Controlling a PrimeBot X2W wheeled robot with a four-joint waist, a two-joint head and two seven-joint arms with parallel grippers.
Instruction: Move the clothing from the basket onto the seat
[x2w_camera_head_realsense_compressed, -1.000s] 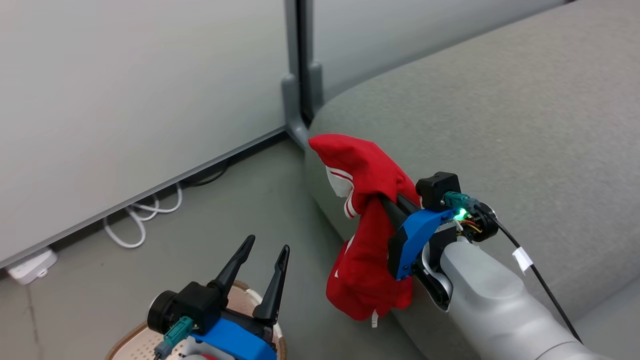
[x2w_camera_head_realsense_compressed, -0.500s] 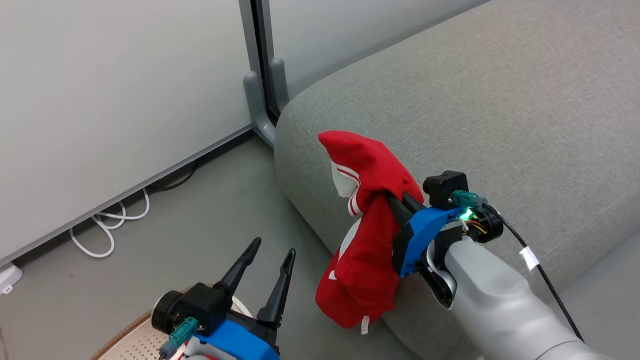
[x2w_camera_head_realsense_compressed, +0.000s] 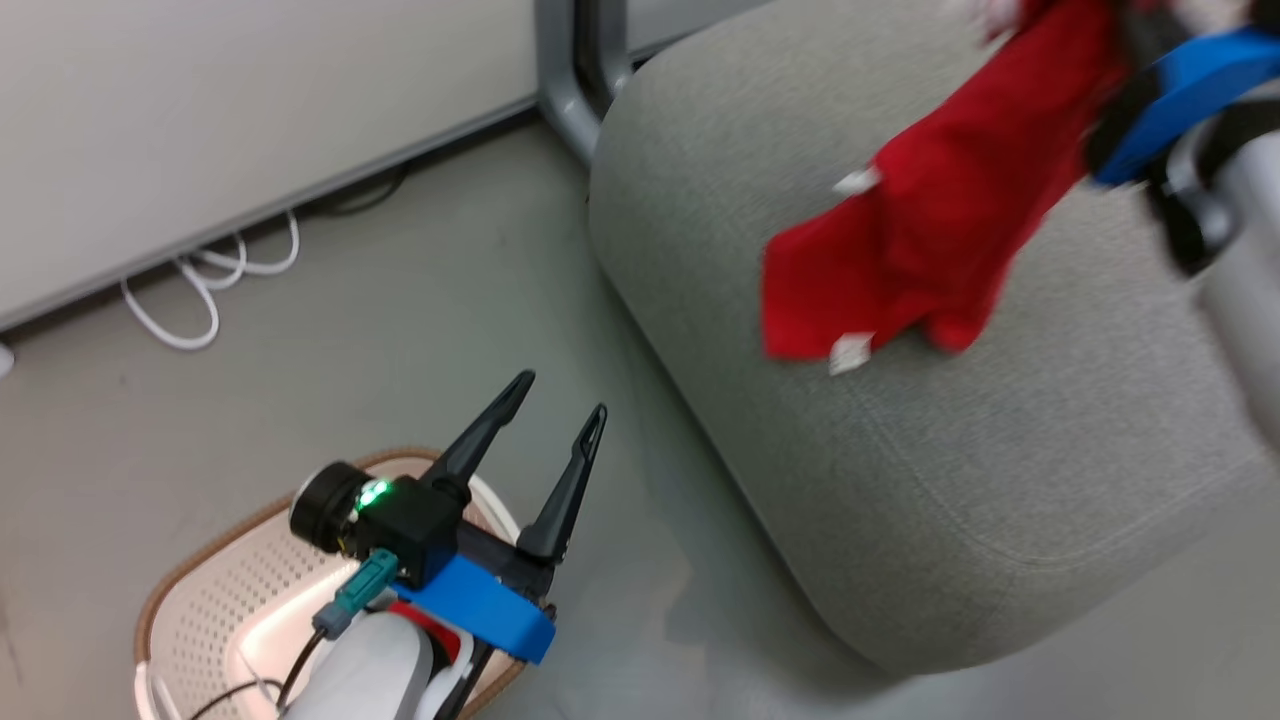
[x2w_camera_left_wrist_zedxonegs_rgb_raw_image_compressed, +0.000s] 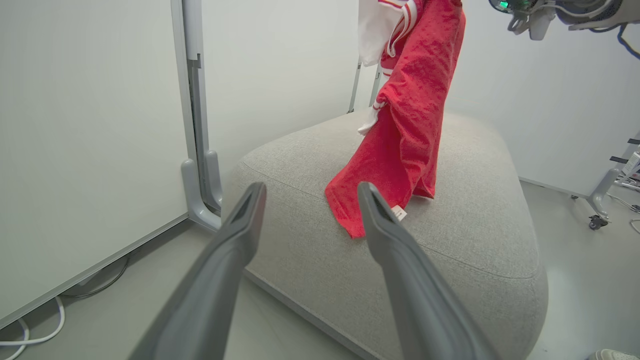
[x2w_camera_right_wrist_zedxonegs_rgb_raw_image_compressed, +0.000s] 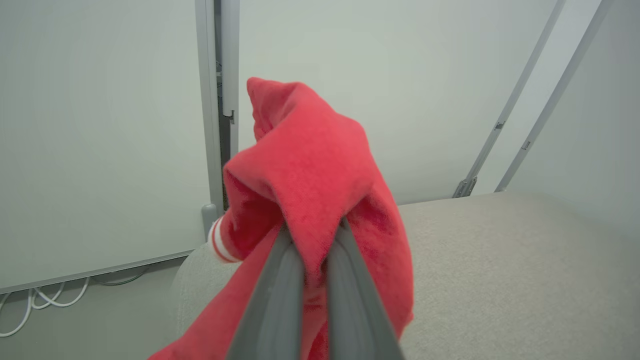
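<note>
Clothing (x2w_camera_left_wrist_zedxonegs_rgb_raw_image_compressed: 405, 130), shifted inward, is now dangling onto the seat (x2w_camera_head_realsense_compressed: 900, 450).
Right gripper (x2w_camera_right_wrist_zedxonegs_rgb_raw_image_compressed: 314, 227) is pinching it; left gripper (x2w_camera_head_realsense_compressed: 562, 394) is gaping wide above grey floor (x2w_camera_head_realsense_compressed: 350, 330).

Lab/office w/ partitions (x2w_camera_head_realsense_compressed: 200, 120), floor cables (x2w_camera_head_realsense_compressed: 213, 312)

Basket (x2w_camera_head_realsense_compressed: 200, 600) on floor (x2w_camera_head_realsense_compressed: 400, 320), low left. Left gripper (x2w_camera_head_realsense_compressed: 562, 394) over basket's right rim, fingers apart. Seat (x2w_camera_head_realsense_compressed: 950, 480) on floor, right of basket, apart from it. Clothing (x2w_camera_head_realsense_compressed: 930, 230) hangs over seat top, upper part pinched in right gripper (x2w_camera_right_wrist_zedxonegs_rgb_raw_image_compressed: 315, 227), low end down at seat top. Wall (x2w_camera_head_realsense_compressed: 250, 100) behind floor and seat. Post (x2w_camera_head_realsense_compressed: 570, 60) by seat's far left corner. Cables (x2w_camera_head_realsense_compressed: 220, 280) on floor by wall, left of post.
</note>
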